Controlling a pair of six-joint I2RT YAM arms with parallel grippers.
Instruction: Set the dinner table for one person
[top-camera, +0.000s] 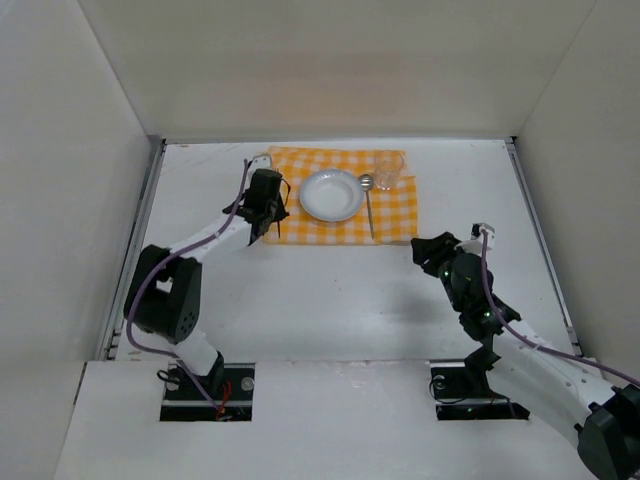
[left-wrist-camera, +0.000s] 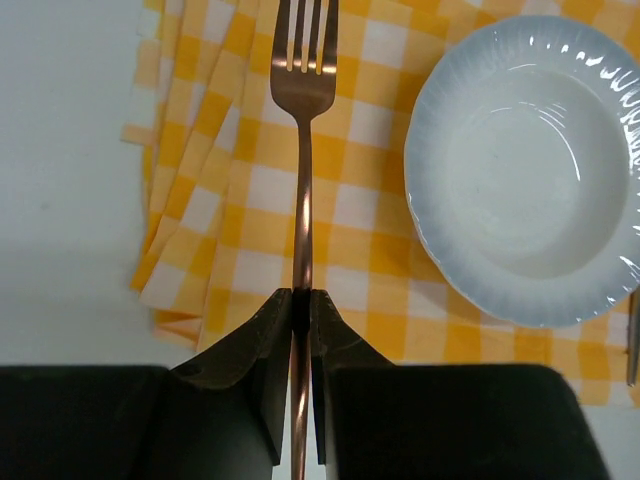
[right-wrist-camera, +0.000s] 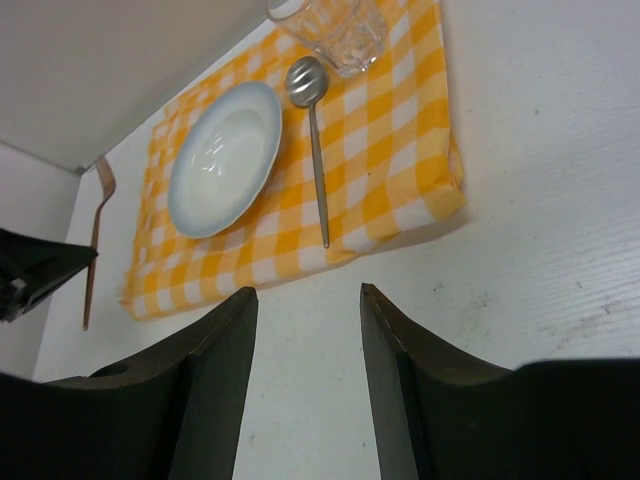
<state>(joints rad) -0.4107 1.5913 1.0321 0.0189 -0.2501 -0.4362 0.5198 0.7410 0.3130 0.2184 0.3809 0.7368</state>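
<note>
Top external view shows the white tabletop (top-camera: 330, 300) filling the floor of the scene, running from the arm bases at the near edge to the far wall, with plain white panels (top-camera: 70, 150) closing it in on the left, right and far sides. On it, the left arm (top-camera: 175, 285) reaches toward the far left, and the right arm (top-camera: 480, 300) bends over bare surface on the right.

A yellow-and-white checked cloth (top-camera: 395, 215) lies flat at the far middle of the tabletop. A round white plate (top-camera: 332, 194) with a fluted rim sits on the cloth's centre. A clear glass (top-camera: 389, 168) stands upright on the cloth's far right corner. A silver spoon (top-camera: 369, 210) lies on the cloth just right of the plate, its bowl near the glass and its handle pointing to the near side.

The left jaws are closed on the handle of a copper-coloured fork (left-wrist-camera: 303, 180), which extends over the cloth's folded left edge, left of the plate, tines pointing away; whether it touches the cloth I cannot tell. The right jaws stand parted with nothing between them, above bare tabletop near the cloth's near right corner
</note>
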